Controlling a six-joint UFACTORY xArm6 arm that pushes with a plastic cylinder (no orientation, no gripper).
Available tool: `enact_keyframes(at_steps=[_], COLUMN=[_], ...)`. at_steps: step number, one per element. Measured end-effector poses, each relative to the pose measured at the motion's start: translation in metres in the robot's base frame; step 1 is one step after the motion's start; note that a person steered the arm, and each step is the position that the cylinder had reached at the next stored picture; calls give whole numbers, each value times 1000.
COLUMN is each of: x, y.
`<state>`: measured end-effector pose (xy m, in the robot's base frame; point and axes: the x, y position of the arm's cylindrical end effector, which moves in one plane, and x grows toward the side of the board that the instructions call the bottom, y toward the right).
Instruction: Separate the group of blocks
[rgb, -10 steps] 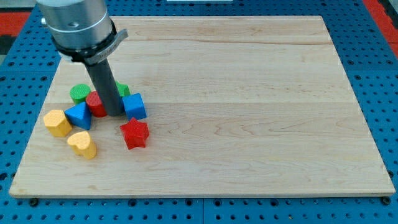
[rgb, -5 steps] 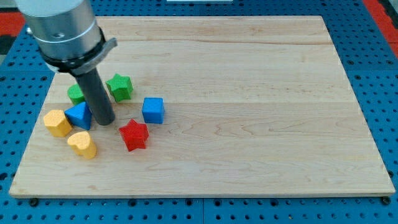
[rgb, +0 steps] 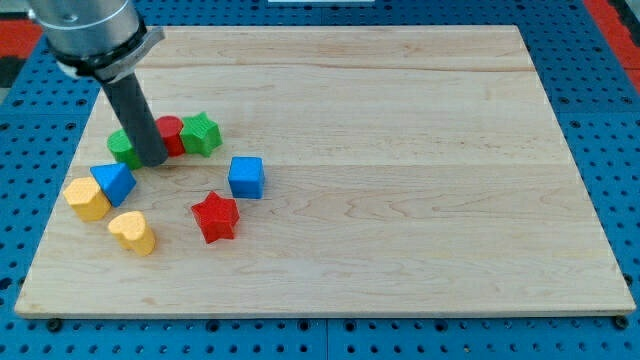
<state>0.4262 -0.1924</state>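
My tip (rgb: 153, 161) rests on the board at the view's left, touching the red round block (rgb: 170, 135) on its left and in front of the green round block (rgb: 122, 146), which it partly hides. A green star block (rgb: 201, 133) touches the red round block on the right. A blue triangular block (rgb: 113, 183) lies just below and left of the tip, against a yellow block (rgb: 86, 198). A yellow heart block (rgb: 132, 231) lies below them. A blue cube (rgb: 246, 177) and a red star block (rgb: 216, 216) lie apart to the right.
The wooden board (rgb: 400, 150) lies on a blue pegboard table (rgb: 620, 150). The blocks sit near the board's left edge.
My tip has moved toward the view's top left. The red round block now shows beside the green star. The blue triangular block and yellow block have shifted slightly left.
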Motion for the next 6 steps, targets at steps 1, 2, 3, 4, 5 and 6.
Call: enact_keyframes(at_steps=[1,2,3,4,5,6], x=[-42,-78,-68,-65,-76,-106], y=[7,8,27,53,75,61])
